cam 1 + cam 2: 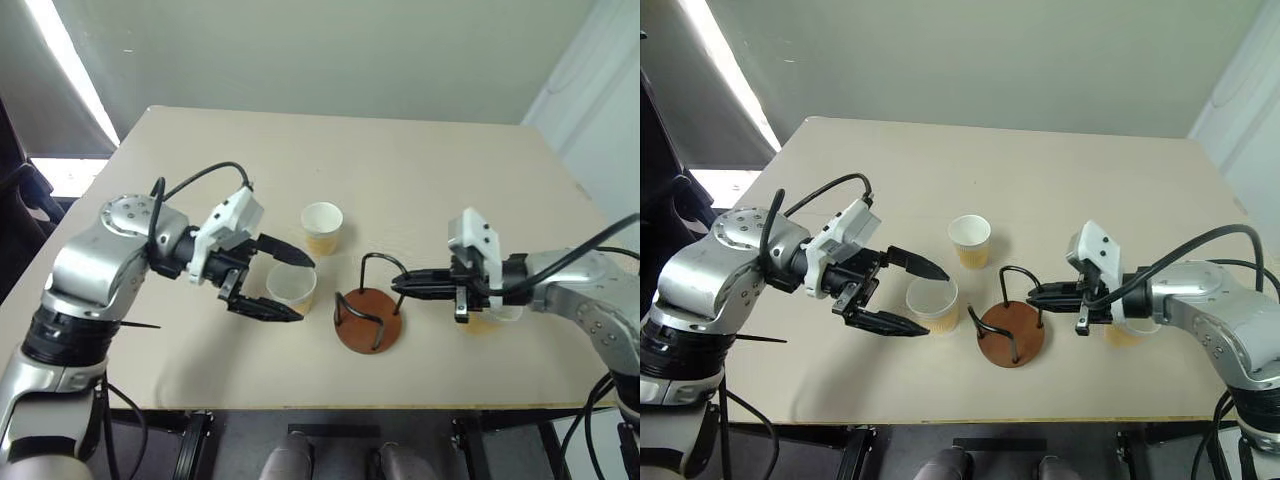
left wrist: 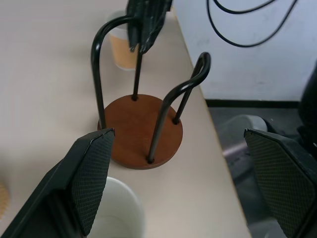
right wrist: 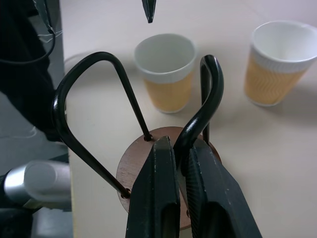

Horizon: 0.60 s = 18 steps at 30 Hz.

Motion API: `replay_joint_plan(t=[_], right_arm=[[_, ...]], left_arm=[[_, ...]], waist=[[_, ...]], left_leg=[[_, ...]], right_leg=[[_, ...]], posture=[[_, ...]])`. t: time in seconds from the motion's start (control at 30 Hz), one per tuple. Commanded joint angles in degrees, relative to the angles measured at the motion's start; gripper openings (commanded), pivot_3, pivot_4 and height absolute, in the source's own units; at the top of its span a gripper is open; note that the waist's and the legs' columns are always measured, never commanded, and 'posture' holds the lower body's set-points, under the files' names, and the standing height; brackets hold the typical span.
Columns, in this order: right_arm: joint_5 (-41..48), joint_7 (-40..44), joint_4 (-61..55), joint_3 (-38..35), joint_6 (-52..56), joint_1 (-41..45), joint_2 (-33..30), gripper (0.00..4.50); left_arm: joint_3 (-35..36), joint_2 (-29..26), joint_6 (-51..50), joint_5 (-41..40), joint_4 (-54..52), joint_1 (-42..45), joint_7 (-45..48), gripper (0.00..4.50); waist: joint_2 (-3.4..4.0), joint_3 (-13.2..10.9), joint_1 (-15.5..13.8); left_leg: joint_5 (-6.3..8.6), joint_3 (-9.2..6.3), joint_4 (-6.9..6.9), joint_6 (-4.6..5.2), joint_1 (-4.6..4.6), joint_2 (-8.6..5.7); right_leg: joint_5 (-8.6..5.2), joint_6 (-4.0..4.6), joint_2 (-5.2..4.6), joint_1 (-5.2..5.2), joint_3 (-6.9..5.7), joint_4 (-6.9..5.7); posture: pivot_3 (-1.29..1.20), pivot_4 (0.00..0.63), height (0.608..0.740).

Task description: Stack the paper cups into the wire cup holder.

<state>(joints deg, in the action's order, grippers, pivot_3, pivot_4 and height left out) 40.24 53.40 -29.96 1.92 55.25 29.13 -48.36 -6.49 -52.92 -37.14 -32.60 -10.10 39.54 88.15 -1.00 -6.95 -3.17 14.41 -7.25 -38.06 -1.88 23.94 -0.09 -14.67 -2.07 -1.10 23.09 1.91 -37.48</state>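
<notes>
Three paper cups (image 1: 322, 227) (image 1: 291, 288) (image 1: 487, 318) stand on one desk (image 1: 420, 170), the third partly hidden. There is one wire cup holder (image 1: 368, 318), with two wire loops rising from it.

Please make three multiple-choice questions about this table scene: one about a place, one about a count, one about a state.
1. Where is the wire cup holder?
A. At the table's far edge
B. Between the two grippers
C. Inside a cup

2. How many paper cups stand on the table?
A. One
B. Two
C. Three

3. How is the left gripper?
A. Open
B. Shut on a cup
C. Shut on the holder

Answers:
1 B: the holder stands between the left gripper and the right gripper.
2 C: one far cup, one by the left gripper, one behind the right gripper.
3 A: its fingers stand wide apart, above the near cup.
</notes>
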Motion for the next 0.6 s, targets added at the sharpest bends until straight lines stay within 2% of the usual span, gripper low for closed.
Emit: replay_joint_plan(t=[0.03,0.43,0.47,0.5,0.6], right_arm=[[-1.1,1.4,0.0,1.0,-2.5,0.8,-0.8,0.04],[-9.2,5.2,7.5,6.5,-9.7,1.8,-2.0,0.04],[-9.8,5.5,8.1,6.8,-10.2,1.9,-2.0,0.58],[-10.3,5.8,8.6,7.0,-10.6,2.0,-2.1,0.80],[-11.6,6.0,9.8,7.0,-11.7,2.3,-1.9,1.86]], left_arm=[[0.2,-0.8,-0.1,-0.8,-2.3,-0.2,0.8,4.50],[0.2,-0.2,-0.3,-0.4,-2.1,0.7,-0.7,4.50],[0.2,-0.2,-0.3,-0.4,-2.1,0.8,-0.8,4.50],[0.1,-0.1,-0.3,-0.4,-2.1,0.8,-0.9,4.50],[-0.2,0.2,-0.6,-0.5,-2.6,0.8,-1.4,4.50]], waist=[[-0.01,0.0,0.0],[-0.01,0.0,0.0],[-0.01,0.0,0.0],[-0.01,0.0,0.0],[-0.01,0.0,0.0]], left_leg=[[0.00,-0.02,0.00,0.00,0.00,0.00],[0.01,-0.04,-0.01,0.02,0.00,0.01],[0.01,-0.04,-0.01,0.02,0.00,0.01],[0.01,-0.04,-0.01,0.02,0.00,0.01],[0.01,-0.04,-0.01,0.02,0.00,0.01]], right_leg=[[0.00,0.00,0.00,-0.01,-0.01,0.00],[0.00,0.00,-0.01,-0.01,-0.04,-0.01],[0.00,0.00,-0.01,-0.02,-0.04,-0.01],[0.00,0.00,-0.01,-0.03,-0.04,-0.01],[0.00,0.00,-0.01,-0.02,-0.04,-0.01]], posture=[[0.00,0.150,0.740],[0.00,0.150,0.740],[0.00,0.150,0.740],[0.00,0.150,0.740],[0.00,0.150,0.740]])
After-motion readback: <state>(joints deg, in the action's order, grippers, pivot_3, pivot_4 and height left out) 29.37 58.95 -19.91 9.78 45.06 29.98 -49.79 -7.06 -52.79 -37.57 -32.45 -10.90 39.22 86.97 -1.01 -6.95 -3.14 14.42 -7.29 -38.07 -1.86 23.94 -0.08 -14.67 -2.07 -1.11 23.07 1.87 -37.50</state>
